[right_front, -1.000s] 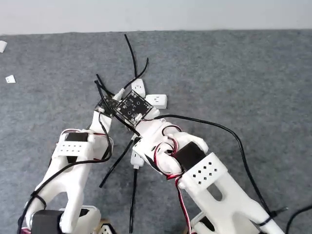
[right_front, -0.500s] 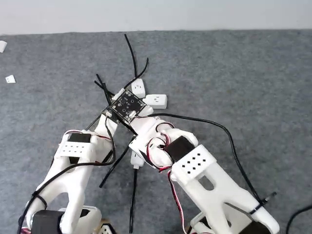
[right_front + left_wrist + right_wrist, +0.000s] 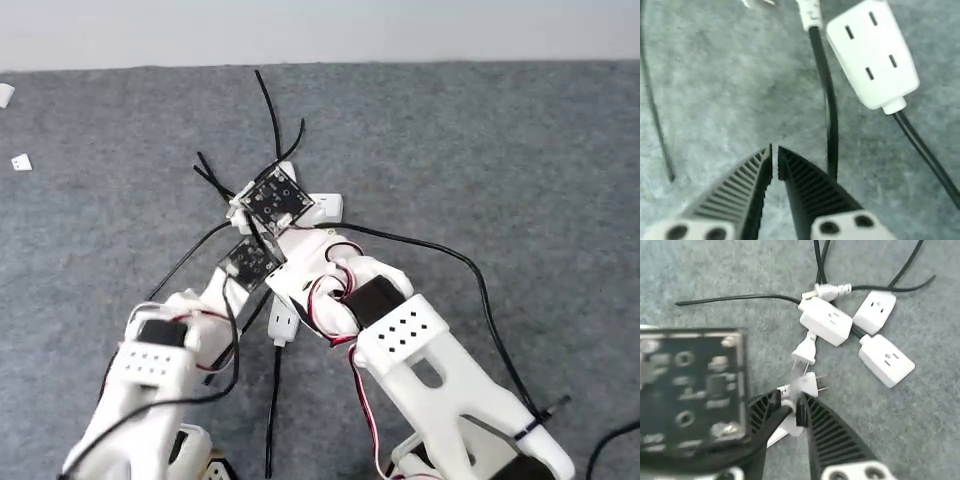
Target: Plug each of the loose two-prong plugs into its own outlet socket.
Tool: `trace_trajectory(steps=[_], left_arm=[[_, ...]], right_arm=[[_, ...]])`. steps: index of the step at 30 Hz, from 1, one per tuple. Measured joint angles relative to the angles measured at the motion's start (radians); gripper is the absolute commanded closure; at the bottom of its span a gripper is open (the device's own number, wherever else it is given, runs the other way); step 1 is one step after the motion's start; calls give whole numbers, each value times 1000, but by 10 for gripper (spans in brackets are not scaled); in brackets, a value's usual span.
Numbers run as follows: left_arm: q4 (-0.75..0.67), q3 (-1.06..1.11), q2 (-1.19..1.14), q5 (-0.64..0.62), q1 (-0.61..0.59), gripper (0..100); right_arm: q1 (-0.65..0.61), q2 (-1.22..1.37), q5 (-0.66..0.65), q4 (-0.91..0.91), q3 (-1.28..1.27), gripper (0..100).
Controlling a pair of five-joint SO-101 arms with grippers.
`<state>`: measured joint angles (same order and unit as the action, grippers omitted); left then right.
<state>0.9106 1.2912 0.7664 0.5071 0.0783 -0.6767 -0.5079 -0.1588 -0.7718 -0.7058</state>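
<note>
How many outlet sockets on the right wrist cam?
3: first socket by a white plug, second socket past it, third socket beside both. Others may be hidden.

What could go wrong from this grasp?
1. The right tool pinches the held plug with its prongs askew, so the plug could twist when pushed.
2. The sockets lie loose among crossed cables, so one may slide away under pressure.
3. The left tool is shut and empty, bracing nothing.

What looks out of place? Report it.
Nothing looks damaged. The black cords cross in a tangle beside the white outlet sockets, which lie bunched at odd angles; the right gripper holds one two-prong plug.
</note>
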Motion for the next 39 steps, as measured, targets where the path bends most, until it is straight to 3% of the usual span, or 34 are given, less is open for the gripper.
trace_trajectory(steps=[8, 15, 18, 39], left_arm=[[-63, 31, 66, -68, -23, 986], [-275, 31, 66, -402, -127, 986], [-325, 31, 66, -483, -176, 986], [-342, 31, 66, -499, -201, 986]], right_arm=[[3, 0, 68, 6, 2, 989], [3, 75, 272, 101, -72, 989], [3, 146, 308, 161, -86, 989], [63, 187, 315, 190, -84, 989]])
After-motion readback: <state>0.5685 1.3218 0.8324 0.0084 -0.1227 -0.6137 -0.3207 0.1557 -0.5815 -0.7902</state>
